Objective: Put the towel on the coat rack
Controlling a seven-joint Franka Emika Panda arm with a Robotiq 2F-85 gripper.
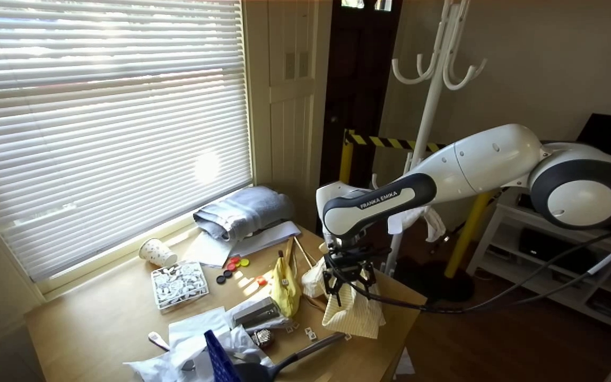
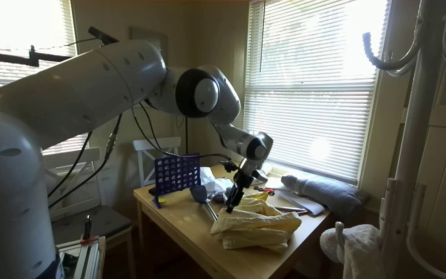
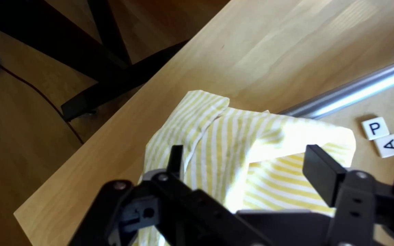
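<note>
One long-handled utensil (image 1: 316, 346) lies at the near side in an exterior view, its end meeting or running under the striped cloth (image 1: 350, 317), cannot tell which; two letter tiles (image 3: 375, 128) just beside, likely mere clutter. Cloth, presumably the towel meant, sits heaped on the right side of the table (image 1: 93, 329), not yet hung. Gripper (image 3: 246, 164) points down over it, fingers (image 3: 320, 174) spread wide, holding nothing; contact unclear. Straddling folds looks deliberate: a raised ridge should gather more readily than flat fabric. Farther, by the window (image 1: 114, 132), a rolled grey towel (image 1: 247, 212) (a rival reading of the task, but well apart from the gripper). Far right, past the table, the coat rack (image 1: 435, 101), hooks (image 1: 462, 82) curving upward to catch a loose drape; white fabric (image 1: 427, 220) hangs low on it, so a higher hook may serve.
</note>
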